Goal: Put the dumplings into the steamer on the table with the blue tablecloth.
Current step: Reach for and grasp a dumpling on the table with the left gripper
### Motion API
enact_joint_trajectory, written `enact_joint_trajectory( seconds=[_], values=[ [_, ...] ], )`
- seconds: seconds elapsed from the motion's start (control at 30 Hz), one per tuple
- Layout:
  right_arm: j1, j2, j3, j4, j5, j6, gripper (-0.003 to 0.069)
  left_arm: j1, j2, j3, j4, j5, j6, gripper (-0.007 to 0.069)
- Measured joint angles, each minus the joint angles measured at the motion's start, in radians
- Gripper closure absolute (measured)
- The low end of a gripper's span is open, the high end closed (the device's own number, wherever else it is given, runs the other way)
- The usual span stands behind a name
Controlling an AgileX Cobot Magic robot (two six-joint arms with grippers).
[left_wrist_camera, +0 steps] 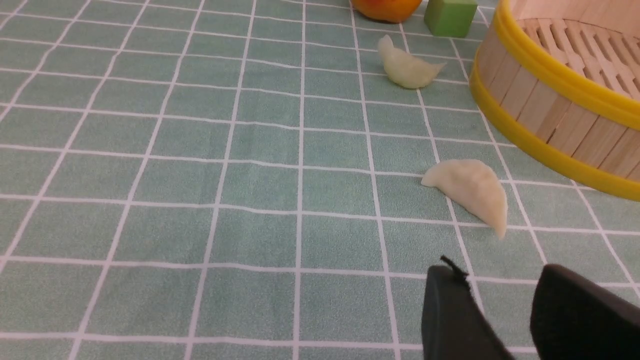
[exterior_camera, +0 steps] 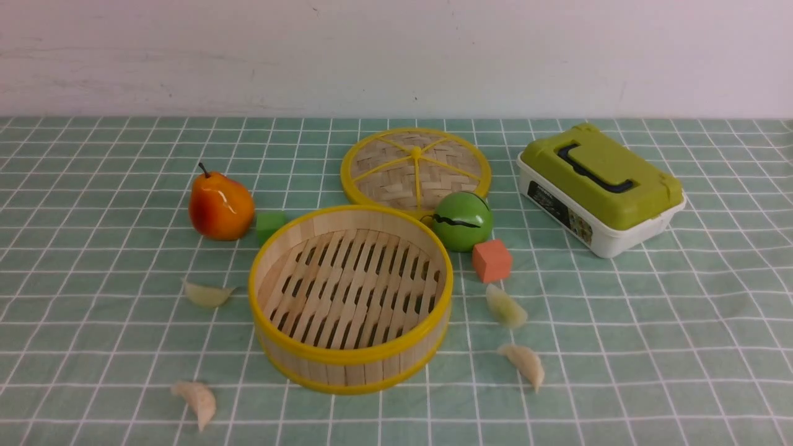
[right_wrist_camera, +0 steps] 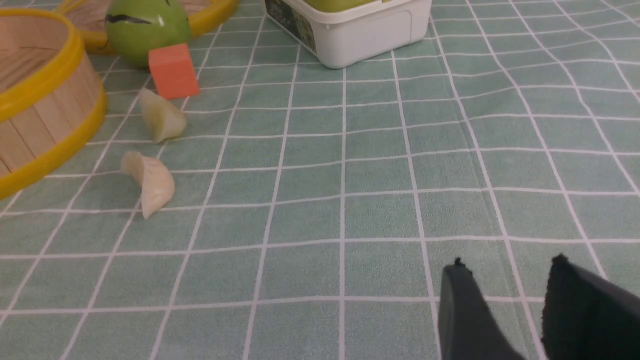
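The left claw [left_wrist_camera: 497,270] and the right claw [right_wrist_camera: 507,265] each hang low, jaws parted and empty.

The blue tablecloth [exterior_camera: 93,279] covers the table [exterior_camera: 681,322], bearing steamer [exterior_camera: 350,357], lid [exterior_camera: 415,166], four dumplings [exterior_camera: 205,295], pear [exterior_camera: 220,206], two cubes [exterior_camera: 492,260], ball [exterior_camera: 462,220], box [exterior_camera: 601,186].

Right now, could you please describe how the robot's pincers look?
Only the tips show. The left pincer and right pincer each have two matt black, tapering fingers with slightly frayed ends. No cables, markings or arm links are visible.

Pear [exterior_camera: 220,207], lid [exterior_camera: 415,167], ball [exterior_camera: 461,221], box [exterior_camera: 601,186] (shut) and 2 cubes [exterior_camera: 271,224] [exterior_camera: 492,260].
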Motion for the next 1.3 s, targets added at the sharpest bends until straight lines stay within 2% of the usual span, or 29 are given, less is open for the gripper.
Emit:
enact_joint_trajectory(
  seconds=[0.43, 0.57, 0.67, 0.8, 1.0, 1.17, 1.3],
  values=[
    [0.0, 0.0, 0.0, 0.0, 0.0, 0.0, 0.0419, 0.0, 0.0, 0.0, 0.0, -0.002, 0.0, 0.0387],
    [0.0, 0.0, 0.0, 0.0, 0.0, 0.0, 0.0419, 0.0, 0.0, 0.002, 0.0, -0.062, 0.0, 0.0387],
    [0.0, 0.0, 0.0, 0.001, -0.012, 0.0, 0.0419, 0.0, 0.0, 0.001, 0.0, -0.162, 0.0, 0.0387],
    [0.0, 0.0, 0.009, 0.014, -0.135, 0.0, 0.0419, 0.0, 0.0, 0.001, 0.0, -0.399, 0.0, 0.0387],
    [0.0, 0.0, 0.009, 0.023, -0.483, 0.021, 0.0419, 0.0, 0.0, 0.001, 0.005, -0.72, 0.004, 0.0387],
    [0.0, 0.0, 0.009, 0.044, -0.734, 0.193, 0.0419, 0.0, 0.0, 0.001, 0.006, -0.943, -0.018, 0.0387],
    [0.0, 0.0, 0.009, 0.052, -0.788, 0.33, 0.0424, 0.0, 0.0, 0.001, 0.002, -1.043, -0.168, 0.0387]
  ],
)
